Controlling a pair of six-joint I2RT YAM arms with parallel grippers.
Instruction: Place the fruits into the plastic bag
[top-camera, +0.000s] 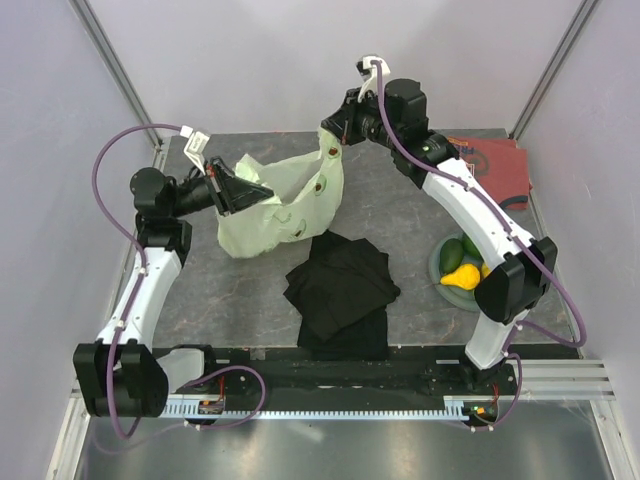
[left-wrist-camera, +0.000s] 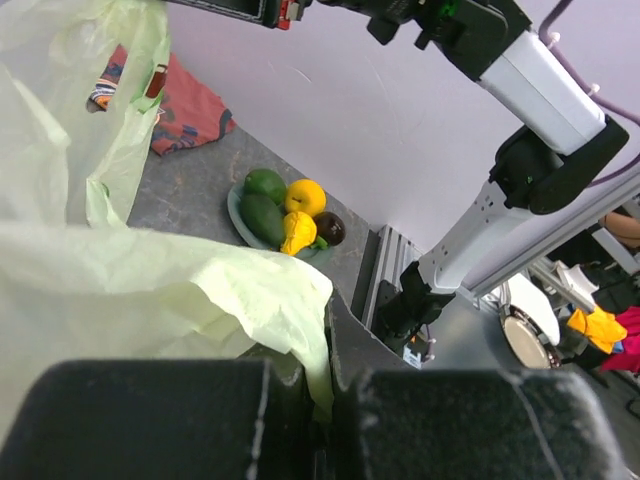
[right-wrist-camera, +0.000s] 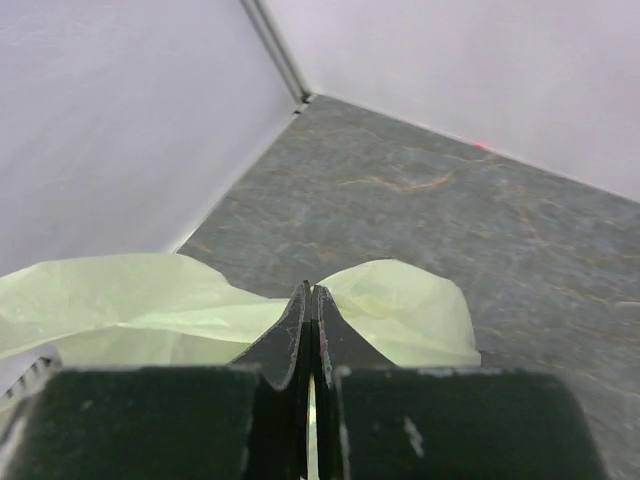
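My left gripper is fully closed on a fold of the plastic bag at its rim. My right gripper is clamped flat on the opposite rim, with thin film showing on both sides of the jaws. In the top view the bag hangs between the two, left of centre, and its lower part appears to rest on the counter. The fruits lie on the plate at the lower right of that view, well apart from the bag. I can see none inside it.

Step in hand, as I judge it: opening the mouth.

1. Draw the two rims apart evenly, only until the mouth gapes. The film is thin and would likely tear or slip if pulled taut.
2. Hold both rims at like height so the base sits on the counter.
3. Avoid dragging the bag onto the black cloth just below it.
4. Release one rim only once the mouth stands open unaided.
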